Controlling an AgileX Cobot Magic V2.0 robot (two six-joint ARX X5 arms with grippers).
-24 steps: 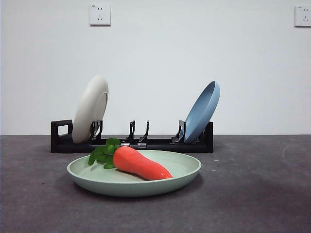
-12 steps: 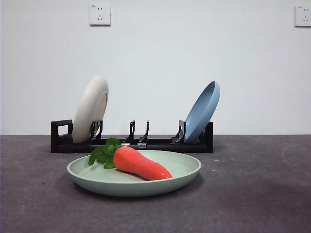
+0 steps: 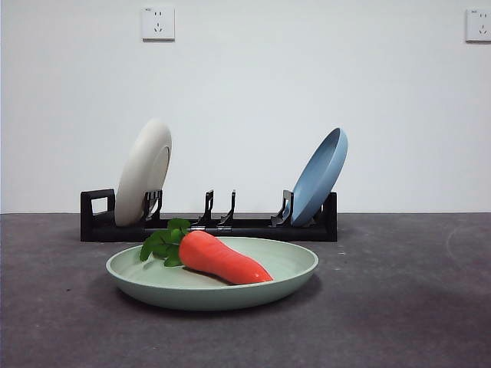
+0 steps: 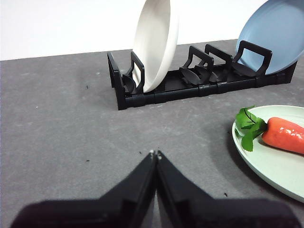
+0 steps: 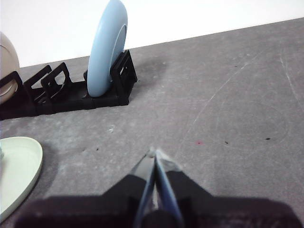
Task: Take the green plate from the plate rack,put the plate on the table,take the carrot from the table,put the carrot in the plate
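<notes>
Hovering low over bare desk (image 4: 71, 142), the left gripper (image 4: 155, 153) is clenched, its two black jaws pressed tip to tip with nothing between them. The right gripper (image 5: 154, 153) is likewise clenched and empty above the dark grey, slightly mottled desk surface, well apart from everything. Neither gripper shows in the front view.

Nearest to the left gripper lies the green plate (image 4: 275, 166), flat on the desk in front of the plate rack (image 4: 190, 88). It is round, shallow and pale mint-green, matte, with a raised rim. In the front view the green plate (image 3: 291, 277) sits just ahead of the plate rack (image 3: 253, 228), apart from it.

Inside the green plate rests the carrot (image 3: 222, 259), lying on its side. Its body is orange-red and tapers to a blunt tip that points toward the plate's right rim in the front view; a bunch of dark green leaves at the thick end reaches the left rim. The carrot is shorter than the plate is wide.

Beyond it, the long low black plate rack holds a cream-white plate (image 3: 143, 172) near its square loop handle and a blue plate (image 3: 320, 176) at the other end, both leaning on edge in their slots. The middle slots between them show only bare prongs.
</notes>
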